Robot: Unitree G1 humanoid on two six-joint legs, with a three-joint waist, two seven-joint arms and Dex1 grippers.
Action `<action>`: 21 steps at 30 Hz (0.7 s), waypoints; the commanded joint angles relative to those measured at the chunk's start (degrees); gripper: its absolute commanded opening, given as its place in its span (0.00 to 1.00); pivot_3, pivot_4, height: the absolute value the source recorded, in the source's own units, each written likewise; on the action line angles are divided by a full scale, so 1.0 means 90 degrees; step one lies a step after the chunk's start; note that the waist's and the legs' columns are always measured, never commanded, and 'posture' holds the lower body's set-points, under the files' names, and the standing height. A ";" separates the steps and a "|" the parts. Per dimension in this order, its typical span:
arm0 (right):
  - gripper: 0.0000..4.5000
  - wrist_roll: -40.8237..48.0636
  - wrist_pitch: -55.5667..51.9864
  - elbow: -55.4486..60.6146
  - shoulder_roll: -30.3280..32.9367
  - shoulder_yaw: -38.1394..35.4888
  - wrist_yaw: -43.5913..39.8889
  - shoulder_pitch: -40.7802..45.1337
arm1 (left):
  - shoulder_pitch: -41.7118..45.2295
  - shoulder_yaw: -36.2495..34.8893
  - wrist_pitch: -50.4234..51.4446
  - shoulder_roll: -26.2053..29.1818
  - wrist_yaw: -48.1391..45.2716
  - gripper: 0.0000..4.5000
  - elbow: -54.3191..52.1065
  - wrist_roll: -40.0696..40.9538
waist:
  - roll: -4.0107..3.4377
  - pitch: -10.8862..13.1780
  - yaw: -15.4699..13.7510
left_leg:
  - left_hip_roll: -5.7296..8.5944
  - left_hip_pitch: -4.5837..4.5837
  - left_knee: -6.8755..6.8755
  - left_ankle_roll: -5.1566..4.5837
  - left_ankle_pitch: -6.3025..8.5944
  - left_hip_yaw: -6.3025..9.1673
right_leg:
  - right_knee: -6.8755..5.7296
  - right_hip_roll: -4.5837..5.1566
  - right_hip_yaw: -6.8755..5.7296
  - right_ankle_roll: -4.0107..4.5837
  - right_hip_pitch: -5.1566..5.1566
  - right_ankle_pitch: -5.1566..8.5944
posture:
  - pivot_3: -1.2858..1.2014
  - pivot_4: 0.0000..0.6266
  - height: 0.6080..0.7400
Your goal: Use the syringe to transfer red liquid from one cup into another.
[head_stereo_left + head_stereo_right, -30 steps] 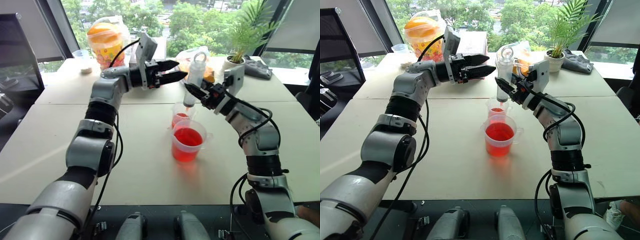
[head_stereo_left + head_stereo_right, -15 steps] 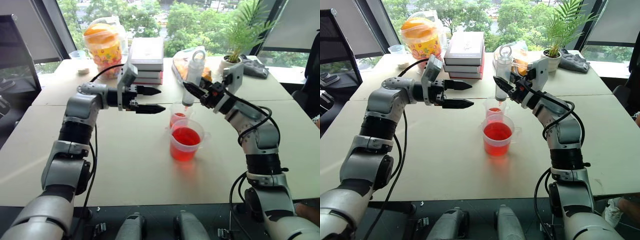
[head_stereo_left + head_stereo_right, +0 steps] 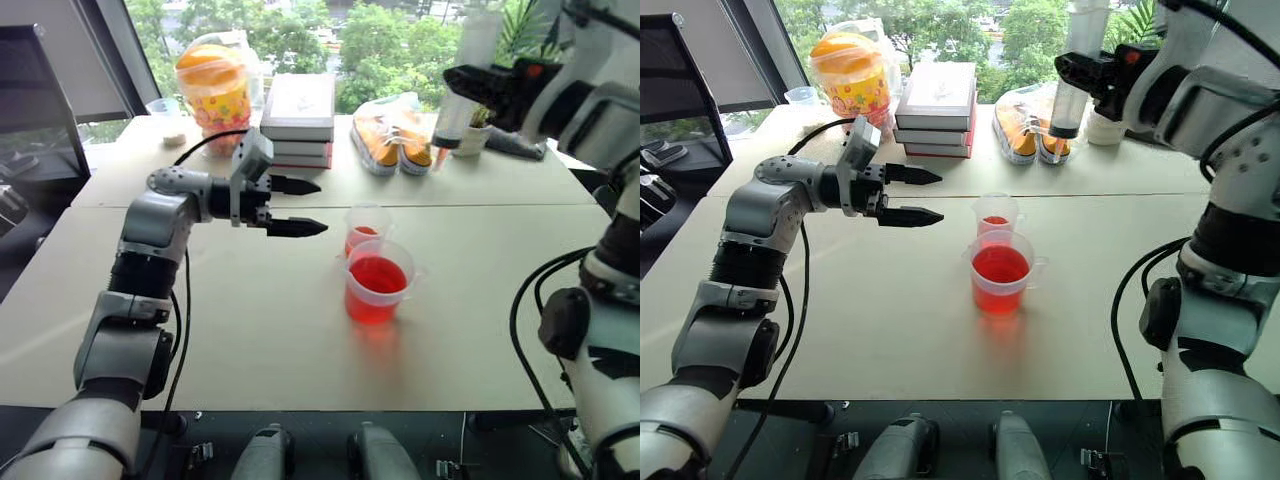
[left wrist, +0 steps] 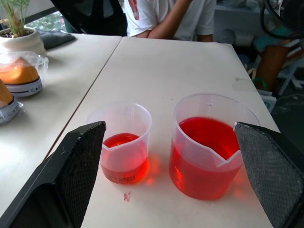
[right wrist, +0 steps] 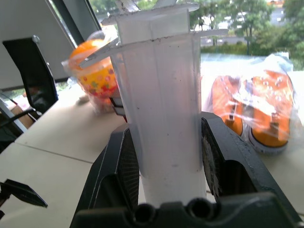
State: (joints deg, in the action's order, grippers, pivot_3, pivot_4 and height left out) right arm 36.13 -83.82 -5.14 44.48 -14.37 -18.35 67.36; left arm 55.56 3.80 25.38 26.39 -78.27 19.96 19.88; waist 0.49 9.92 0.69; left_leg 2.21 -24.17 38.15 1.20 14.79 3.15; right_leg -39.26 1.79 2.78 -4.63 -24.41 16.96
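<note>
My right gripper is shut on the syringe, which hangs upright, high above the table's far right, well away from both cups. Its clear barrel stands between the two black pads. The larger beaker sits mid-table, about half full of red liquid. Just behind it, the smaller cup has a shallow layer of red liquid. To the left of the cups, my left gripper stands open and empty, pointing at them. Its fingers frame both cups in the left wrist view.
A stack of books, an orange snack jar, bagged orange shoes and a potted plant line the far side of the table. A person sits beyond the table's right end. A seam runs across the tabletop.
My right gripper has lifted the syringe up and to the right, away from the smaller cup. My left gripper has drawn back to the left and sunk, still open.
</note>
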 commanded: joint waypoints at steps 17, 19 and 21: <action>0.32 -0.1511 0.0623 -0.3267 0.0952 0.3608 -0.2200 -0.0673 | -0.0292 -0.0008 -0.0152 -0.0098 0.0406 0.99 -0.0661 0.0111 | -0.0003 0.0002 0.0025 | -0.0002 -0.0014 0.0006 -0.0008 0.0000 -0.0008 | -0.0001 -0.0009 0.0001 -0.0001 -0.0014 -0.0002 | 0.52 0.24 1.00; 0.32 -0.1740 0.0920 -0.3674 0.0792 0.3637 -0.2330 -0.0579 | -0.0313 -0.0011 -0.0089 -0.0068 0.0420 0.99 -0.0738 0.0146 | -0.0003 0.0002 0.0030 | -0.0002 -0.0015 0.0007 -0.0008 0.0000 -0.0008 | -0.0003 -0.0009 0.0001 -0.0001 -0.0015 -0.0002 | 0.52 0.24 1.00; 0.43 -0.1904 0.1071 -0.3926 0.0690 0.3599 -0.2442 -0.0480 | -0.0335 -0.0017 -0.0030 -0.0031 0.0414 0.99 -0.0804 0.0177 | -0.0003 0.0002 0.0042 | -0.0002 -0.0014 0.0006 -0.0008 0.0000 -0.0007 | -0.0002 -0.0012 0.0001 -0.0001 -0.0015 -0.0002 | 0.52 0.24 1.00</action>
State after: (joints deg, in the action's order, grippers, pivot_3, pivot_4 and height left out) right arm 20.50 -76.12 -39.73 50.49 18.86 -39.73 61.43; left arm 52.07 3.84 24.86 25.36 -74.70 14.86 20.57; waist 0.47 9.94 1.07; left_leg 2.19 -24.29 38.21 1.13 14.79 3.08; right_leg -39.30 1.69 2.79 -4.64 -24.54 16.94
